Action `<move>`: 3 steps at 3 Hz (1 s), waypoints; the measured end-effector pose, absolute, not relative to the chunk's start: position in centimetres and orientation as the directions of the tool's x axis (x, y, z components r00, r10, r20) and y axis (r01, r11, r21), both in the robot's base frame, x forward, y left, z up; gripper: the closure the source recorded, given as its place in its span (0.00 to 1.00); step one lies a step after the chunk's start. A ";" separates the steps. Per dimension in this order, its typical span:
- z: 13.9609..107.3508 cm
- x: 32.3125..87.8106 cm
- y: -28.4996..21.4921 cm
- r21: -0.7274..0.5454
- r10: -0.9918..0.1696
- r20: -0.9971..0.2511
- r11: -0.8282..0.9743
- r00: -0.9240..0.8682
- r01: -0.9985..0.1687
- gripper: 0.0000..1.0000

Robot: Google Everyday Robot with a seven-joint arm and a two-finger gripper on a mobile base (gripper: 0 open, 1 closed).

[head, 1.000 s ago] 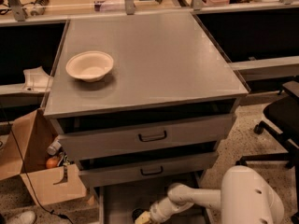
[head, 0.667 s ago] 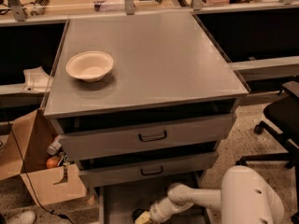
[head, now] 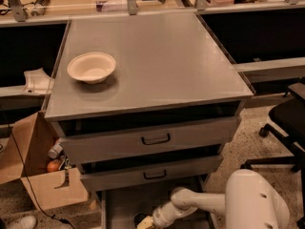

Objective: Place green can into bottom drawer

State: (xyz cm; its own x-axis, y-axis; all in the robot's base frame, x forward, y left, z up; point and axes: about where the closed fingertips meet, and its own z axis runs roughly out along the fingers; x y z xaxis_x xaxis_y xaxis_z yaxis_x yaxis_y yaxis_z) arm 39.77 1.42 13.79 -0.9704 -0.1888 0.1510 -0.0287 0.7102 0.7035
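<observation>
The bottom drawer point(head: 123, 199) is pulled out below the two upper drawers, showing its flat grey floor. My white arm reaches into it from the lower right. My gripper point(head: 146, 222) sits low over the drawer floor at the frame's bottom edge. A small dark round shape point(head: 139, 218) lies right at the gripper's tip; I cannot tell whether it is the green can, and no green print shows.
A cream bowl point(head: 91, 67) rests on the cabinet top point(head: 157, 56) at the left. The two upper drawers point(head: 152, 138) stand slightly ajar. A cardboard box point(head: 35, 175) stands left of the cabinet, and an office chair point(head: 286, 128) right.
</observation>
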 end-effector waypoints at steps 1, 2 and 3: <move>13.8 39.8 1.4 0.703 -0.189 0.151 0.710 -0.970 -0.029 0.11; 13.8 39.8 1.4 0.704 -0.189 0.151 0.710 -0.970 -0.029 0.00; 13.8 39.8 1.4 0.704 -0.189 0.151 0.710 -0.970 -0.029 0.00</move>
